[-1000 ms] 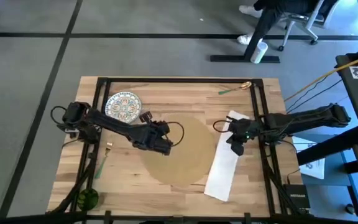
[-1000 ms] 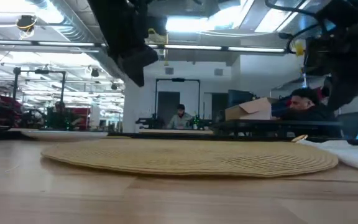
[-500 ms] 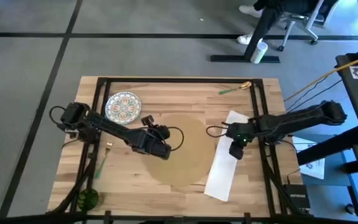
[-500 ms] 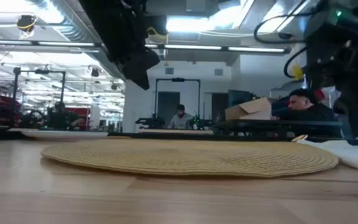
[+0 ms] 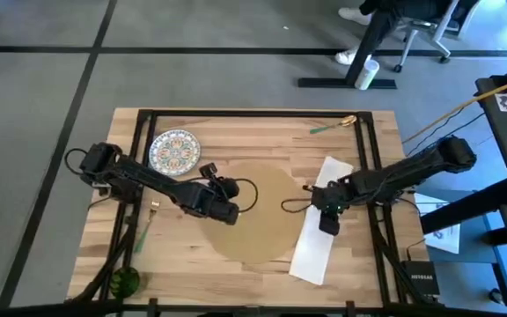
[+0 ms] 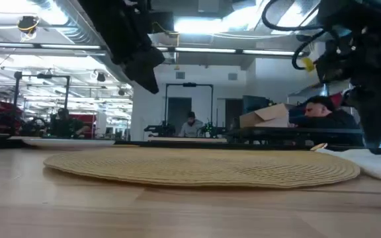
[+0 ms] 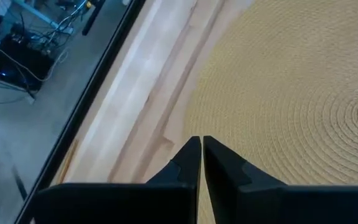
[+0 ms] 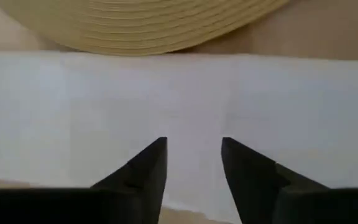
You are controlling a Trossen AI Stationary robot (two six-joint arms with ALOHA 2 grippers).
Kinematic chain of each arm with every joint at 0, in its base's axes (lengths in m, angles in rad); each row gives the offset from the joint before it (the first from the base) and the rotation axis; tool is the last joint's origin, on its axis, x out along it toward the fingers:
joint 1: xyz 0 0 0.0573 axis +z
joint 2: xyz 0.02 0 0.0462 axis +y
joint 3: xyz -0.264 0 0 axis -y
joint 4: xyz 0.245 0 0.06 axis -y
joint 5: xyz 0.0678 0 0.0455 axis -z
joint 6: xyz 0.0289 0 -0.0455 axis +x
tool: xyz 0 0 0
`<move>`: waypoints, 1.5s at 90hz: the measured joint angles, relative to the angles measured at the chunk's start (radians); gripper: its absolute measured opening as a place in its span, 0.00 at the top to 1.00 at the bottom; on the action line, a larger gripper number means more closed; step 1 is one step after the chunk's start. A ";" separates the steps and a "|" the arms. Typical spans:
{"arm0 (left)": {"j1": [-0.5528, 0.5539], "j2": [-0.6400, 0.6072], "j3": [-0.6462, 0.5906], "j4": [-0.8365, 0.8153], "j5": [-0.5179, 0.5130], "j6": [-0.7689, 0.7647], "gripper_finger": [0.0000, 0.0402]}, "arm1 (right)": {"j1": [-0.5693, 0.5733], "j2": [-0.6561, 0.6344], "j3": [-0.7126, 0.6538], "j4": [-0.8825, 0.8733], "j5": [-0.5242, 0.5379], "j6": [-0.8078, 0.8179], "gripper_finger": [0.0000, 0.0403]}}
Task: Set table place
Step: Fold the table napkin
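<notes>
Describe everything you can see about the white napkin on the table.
The white napkin is a long plain rectangle, apparently cloth or paper, lying flat and angled on the table, just right of the round tan placemat, its edge close beside it. The right gripper hovers over its middle, fingers open, not touching.

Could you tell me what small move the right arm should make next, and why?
Probably lower the right gripper straight down onto the napkin. Its jaws are open and hang right over the white napkin, which lies beside the placemat, touching its edge. The left gripper, jaws shut, waits over the placemat's edge.
</notes>
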 joint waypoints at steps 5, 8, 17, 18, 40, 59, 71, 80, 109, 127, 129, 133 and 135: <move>0.000 0.000 0.000 -0.002 0.001 0.001 1.00 | 0.010 0.027 0.015 -0.024 0.022 0.000 0.69; 0.000 0.000 0.000 -0.002 0.001 0.004 1.00 | 0.013 0.038 0.024 -0.029 0.023 0.000 0.70; 0.000 0.000 0.000 -0.002 0.000 0.007 1.00 | 0.026 0.064 0.048 -0.031 0.014 0.005 0.72; 0.000 0.000 0.000 -0.003 0.000 0.007 1.00 | 0.027 0.065 0.050 -0.030 0.014 0.005 0.72; 0.001 0.000 0.000 -0.002 0.002 0.004 1.00 | 0.029 0.104 0.055 -0.068 0.066 0.004 0.71; 0.001 0.000 0.000 -0.006 0.002 0.001 1.00 | 0.029 0.148 0.055 -0.068 0.077 0.004 0.66; 0.001 0.001 0.000 -0.014 0.002 -0.003 1.00 | 0.029 0.166 0.055 -0.053 0.071 0.004 0.61; 0.001 0.001 0.000 -0.031 0.002 -0.016 1.00 | 0.029 0.167 0.055 -0.028 0.057 0.004 0.58; 0.000 0.001 0.000 -0.027 0.002 -0.020 1.00 | 0.029 0.170 0.005 0.016 0.056 0.005 0.54; -0.001 0.001 0.000 -0.028 0.002 -0.019 1.00 | 0.029 0.168 -0.014 0.043 0.056 0.010 0.54; -0.001 0.001 0.000 -0.028 0.002 -0.020 1.00 | 0.029 0.168 -0.015 0.044 0.056 0.010 0.54; -0.001 0.001 0.000 -0.027 0.002 -0.019 1.00 | 0.029 0.168 -0.015 0.046 0.057 0.010 0.54; -0.001 0.001 0.000 -0.027 0.002 -0.020 1.00 | 0.029 0.168 -0.015 0.048 0.056 0.009 0.55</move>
